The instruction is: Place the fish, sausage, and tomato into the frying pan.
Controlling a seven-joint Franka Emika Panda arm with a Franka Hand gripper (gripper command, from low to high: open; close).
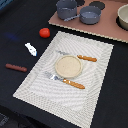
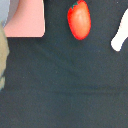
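The tomato (image 1: 44,32) is a small red ball on the dark table, towards the exterior view's left of the placemat. The white fish (image 1: 31,49) lies a little nearer the front, and the dark reddish-brown sausage (image 1: 16,67) lies further to the left. The blue-grey frying pan (image 1: 90,14) sits empty on the pink board (image 1: 107,30) at the back. The wrist view looks down on the tomato (image 2: 79,19) and part of the fish (image 2: 120,34). The arm doesn't show in the exterior view, but part of the gripper shows at the wrist view's left edge.
A taller dark grey pot (image 1: 66,8) stands beside the pan, and a beige bowl (image 1: 123,16) sits at the board's right end. The striped placemat (image 1: 35,85) holds a tan plate (image 1: 68,66) and two pieces of orange-handled cutlery (image 1: 74,83). A corner of the board (image 2: 25,20) shows in the wrist view.
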